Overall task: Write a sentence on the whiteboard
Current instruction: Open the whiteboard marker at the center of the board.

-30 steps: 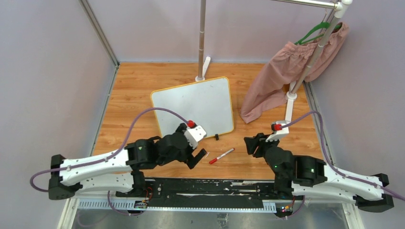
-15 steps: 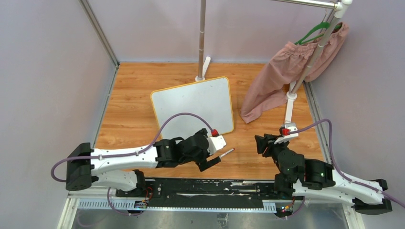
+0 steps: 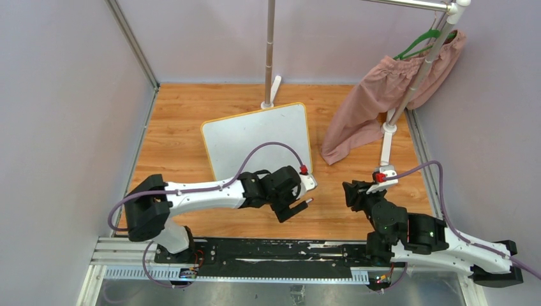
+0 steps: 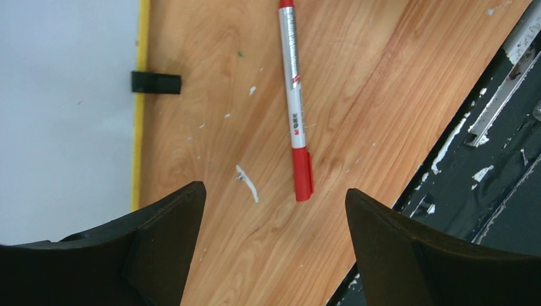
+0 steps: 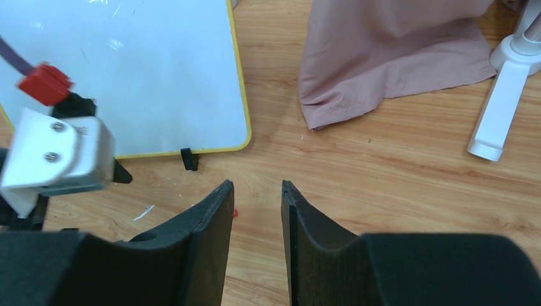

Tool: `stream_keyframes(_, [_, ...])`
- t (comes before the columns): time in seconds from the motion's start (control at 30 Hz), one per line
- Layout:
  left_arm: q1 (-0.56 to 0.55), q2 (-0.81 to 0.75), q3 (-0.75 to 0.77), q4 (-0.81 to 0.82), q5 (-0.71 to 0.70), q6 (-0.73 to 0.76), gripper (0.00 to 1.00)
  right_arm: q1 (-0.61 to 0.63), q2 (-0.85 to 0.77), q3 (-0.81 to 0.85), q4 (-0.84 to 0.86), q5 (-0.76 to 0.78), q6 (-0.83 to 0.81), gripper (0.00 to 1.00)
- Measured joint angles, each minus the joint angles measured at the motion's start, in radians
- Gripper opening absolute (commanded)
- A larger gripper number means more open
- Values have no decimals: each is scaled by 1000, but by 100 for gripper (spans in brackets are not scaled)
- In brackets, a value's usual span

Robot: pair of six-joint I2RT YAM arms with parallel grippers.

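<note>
So, closest to you, your left tool [image 4: 274,204] hangs over the wooden desk [image 3: 178,127] with its jaws spread wide and nothing between them. Right under it, in the left wrist view, a red marker [image 4: 296,102] lies flat on the wood, cap end toward the camera, lined up with the gap but not touched by either finger. A few white flecks sit on the desk beside it.

Your right tool [image 5: 257,210] is off to the right, well apart from the marker. Its jaws stand narrow, just a slim gap, and they're holding nothing.

A bit further out is the whiteboard [image 3: 261,137], lying flat near the middle of the desk and turned at a slight angle, yellow rim all round. One small black clip foot [image 4: 155,82] pokes out from its near edge, just beside the marker. The board's surface looks blank from every view, so you've got no sentence on it.

Past that, on the right, a pink garment [image 3: 376,95] droops from a green hanger [image 3: 418,43] on a rack, its hem resting on the desk near the board's right edge. A white pole stand [image 3: 270,64] rises behind the board.
</note>
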Motion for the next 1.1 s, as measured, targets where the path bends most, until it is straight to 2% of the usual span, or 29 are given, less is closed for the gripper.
stream_keyframes(0.2, [5,143,91,-28,65,1,82,0,-10,0,-15,-18,0,38])
stream_keyframes(0.53, [5,285,124,-34,89,9,74,0,-19,3,-36,-19,0,37])
stream_keyframes(0.73, [5,327,155,-49,94,9,66,0,-29,3,-45,-18,1,37])
stream_keyframes(0.83, [5,343,174,-53,93,12,57,0,-30,3,-50,-18,1,36])
stream_keyframes(0.97, [6,370,208,-60,87,24,35,0,-30,3,-53,-18,6,36])
stream_keyframes(1.1, [9,377,213,-53,92,27,18,0,-30,4,-68,-18,18,36])
